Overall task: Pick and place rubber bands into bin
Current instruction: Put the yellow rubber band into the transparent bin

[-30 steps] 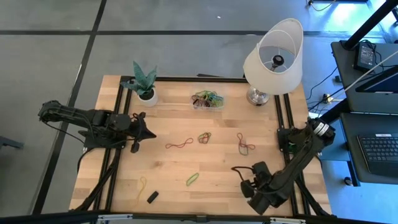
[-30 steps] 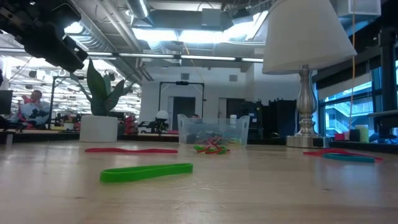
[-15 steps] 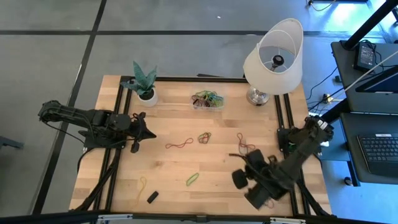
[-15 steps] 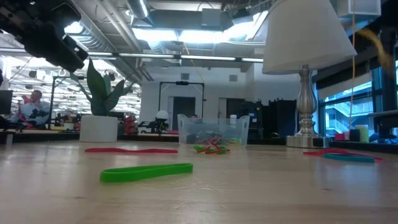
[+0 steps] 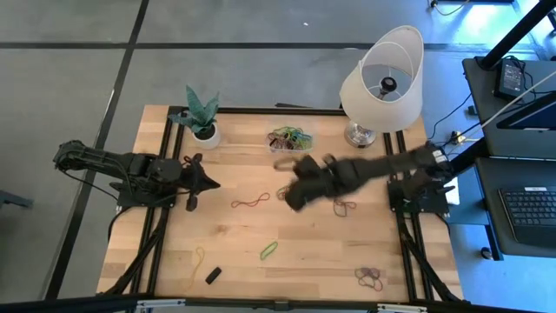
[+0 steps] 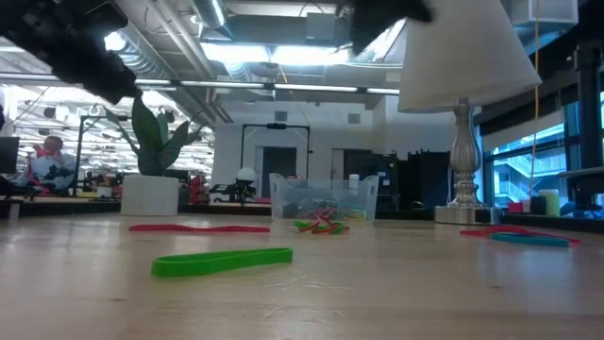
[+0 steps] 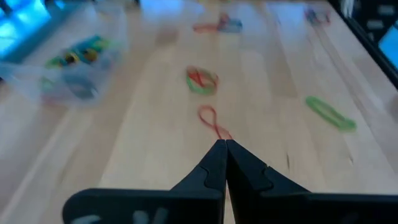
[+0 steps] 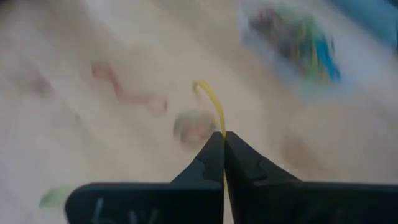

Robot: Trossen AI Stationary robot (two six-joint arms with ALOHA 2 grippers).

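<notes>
Rubber bands [image 5: 253,201] lie scattered over the tabletop [image 5: 234,239]: a red one and a mixed knot near the middle, a green one [image 6: 223,260] nearer the front, a dark cluster at the front right corner. Several more already sit in the clear bin [image 5: 290,140] at the back, between the plant pot [image 5: 206,134] and the lamp [image 5: 380,83].

The right gripper [image 5: 304,180] is stretched out over the middle, close to the bin, fingers [image 8: 214,155] clenched on a thin yellow band [image 8: 210,102] that arches out from the tips. The left gripper [image 7: 225,146] waits at the left edge, fingers pressed together on nothing.

These loops look featherlight, limp and springy, so I'd judge they flop, snag on each other and may cling to the fingers on release. Pinching a single strand where it lifts off the wood seems the best hold.
</notes>
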